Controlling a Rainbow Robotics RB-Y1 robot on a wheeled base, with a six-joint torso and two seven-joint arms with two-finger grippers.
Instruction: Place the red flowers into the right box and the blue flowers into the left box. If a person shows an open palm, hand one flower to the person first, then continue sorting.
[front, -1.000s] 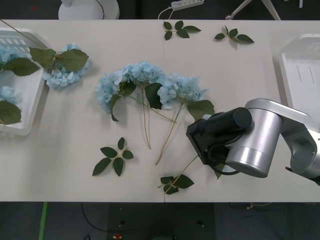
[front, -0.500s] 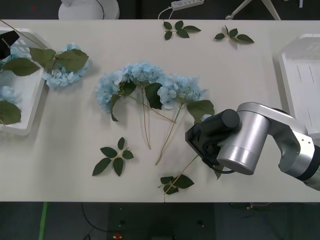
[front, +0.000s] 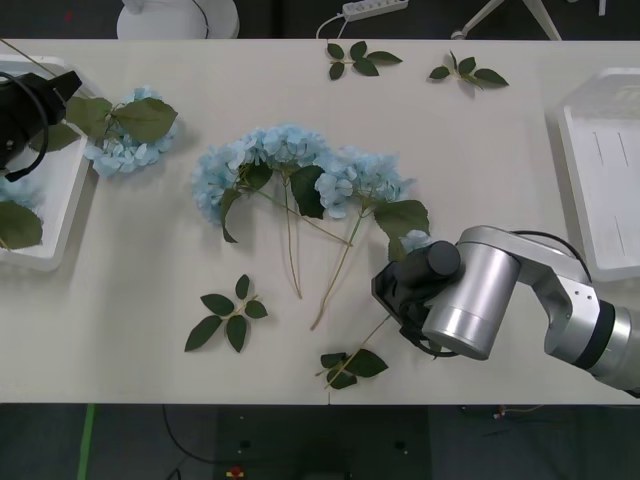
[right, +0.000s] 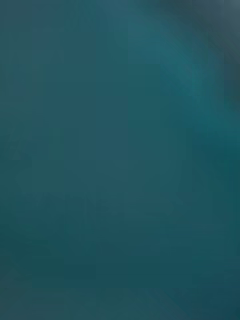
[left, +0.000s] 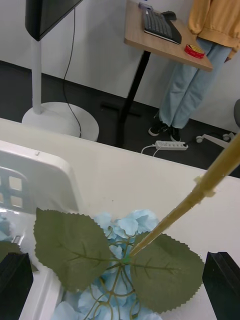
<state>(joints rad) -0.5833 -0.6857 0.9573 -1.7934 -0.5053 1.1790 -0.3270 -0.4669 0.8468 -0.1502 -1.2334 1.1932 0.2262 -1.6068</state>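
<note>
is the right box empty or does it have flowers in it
Empty, as far as it shows: the right box has a bare white floor with faint slot lines; its right end is cut off.

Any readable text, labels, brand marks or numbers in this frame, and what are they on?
None can be read.
The small red round object on the wooden desk in the left wrist view may carry markings, but they are too small to make out.
The left box, right box and blue flowers bear no lettering.

left box (front: 70, 215) cut off, right pincer hidden
</note>
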